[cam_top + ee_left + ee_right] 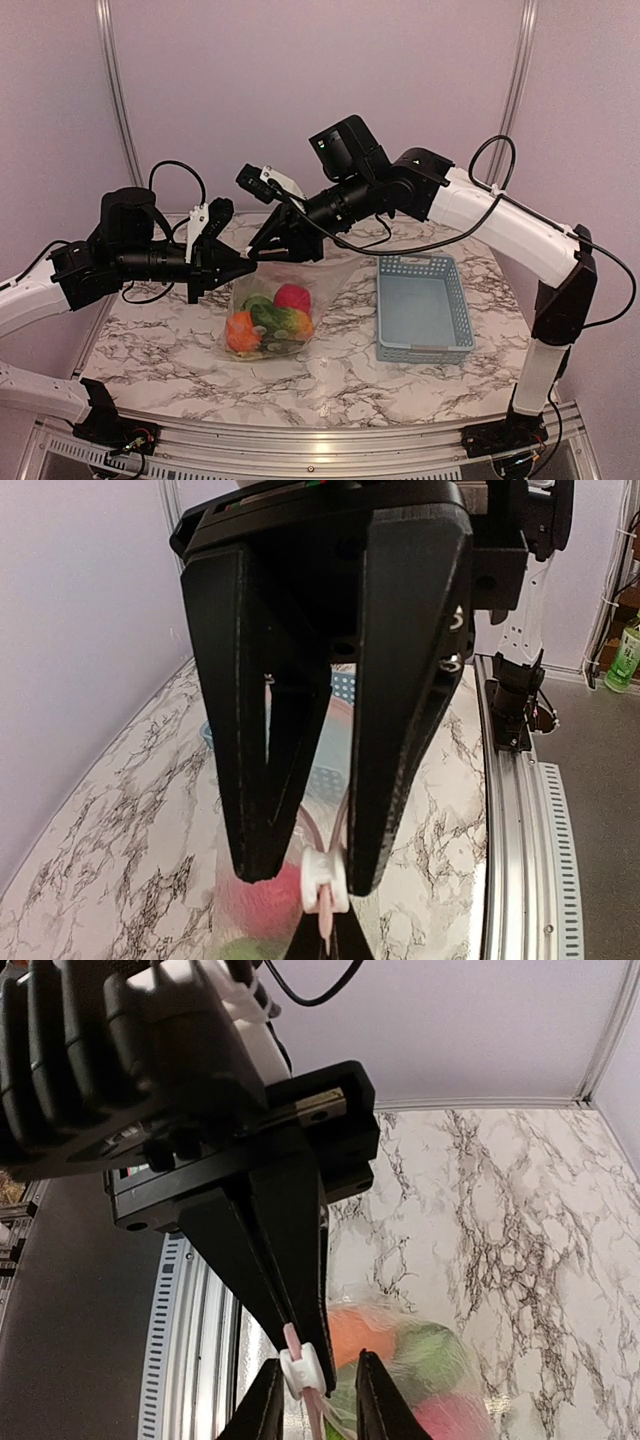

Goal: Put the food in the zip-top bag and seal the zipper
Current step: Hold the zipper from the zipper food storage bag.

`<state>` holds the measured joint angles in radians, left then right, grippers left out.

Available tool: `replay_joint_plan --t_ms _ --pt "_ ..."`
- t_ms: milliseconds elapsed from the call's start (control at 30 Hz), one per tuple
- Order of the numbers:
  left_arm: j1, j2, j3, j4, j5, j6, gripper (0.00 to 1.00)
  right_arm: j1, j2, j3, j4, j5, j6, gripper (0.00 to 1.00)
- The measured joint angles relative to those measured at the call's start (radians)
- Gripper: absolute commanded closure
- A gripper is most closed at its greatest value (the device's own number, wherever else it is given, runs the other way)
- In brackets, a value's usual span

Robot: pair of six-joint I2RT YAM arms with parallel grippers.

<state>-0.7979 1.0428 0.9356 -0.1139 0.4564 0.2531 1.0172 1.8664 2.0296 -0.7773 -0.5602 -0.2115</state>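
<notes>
Black fingers (400, 730) of the right tool fill the left wrist view, straddling the white slider tab (323, 876). The tab touches one finger, but I cannot tell whether it is truly pinched. Just beside the tab, the left tool is clenched on the pinkish zipper (292, 1338), reaching in from 9 o'clock in the top view while the right tool comes from 2 o'clock. The zip-top bag (290, 290) hangs from the two tools, its belly resting on the table (330, 385) left of centre. All the food (268, 322) I can see, in red, orange and green pieces, sits inside the bag. The grey-blue basket (424, 308) stands at the bag's 3 o'clock, apart from it. Loading looks done, so sealing is the step in hand. How much of the zipper is already shut cannot be read here. The next move calls for the left tool to anchor the strip taut while the right draws the tab straight along it, without letting the tab slip out.
</notes>
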Motion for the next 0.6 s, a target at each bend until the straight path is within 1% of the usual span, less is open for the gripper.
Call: replay_joint_plan --t_ms 67,133,300,333,467,600 --pt "0.0 0.0 0.0 0.0 0.004 -0.008 1.0 0.002 0.0 0.0 0.0 0.003 -0.002 0.75" --pt "0.0 0.0 0.0 0.0 0.008 -0.015 1.0 0.005 0.0 0.0 0.0 0.01 -0.005 0.77" --pt "0.0 0.0 0.0 0.0 0.01 -0.03 1.0 0.017 0.0 0.001 -0.001 0.032 -0.019 0.87" --pt "0.0 0.0 0.0 0.0 0.008 -0.031 0.99 0.019 0.0 0.002 -0.002 0.036 -0.021 0.88" --pt "0.0 0.0 0.0 0.001 -0.011 -0.039 0.86 0.024 0.0 0.003 -0.002 0.054 -0.029 0.9" --pt "0.0 -0.01 0.0 0.012 -0.027 -0.044 0.85 0.024 0.0 0.003 -0.008 0.07 -0.03 0.9"
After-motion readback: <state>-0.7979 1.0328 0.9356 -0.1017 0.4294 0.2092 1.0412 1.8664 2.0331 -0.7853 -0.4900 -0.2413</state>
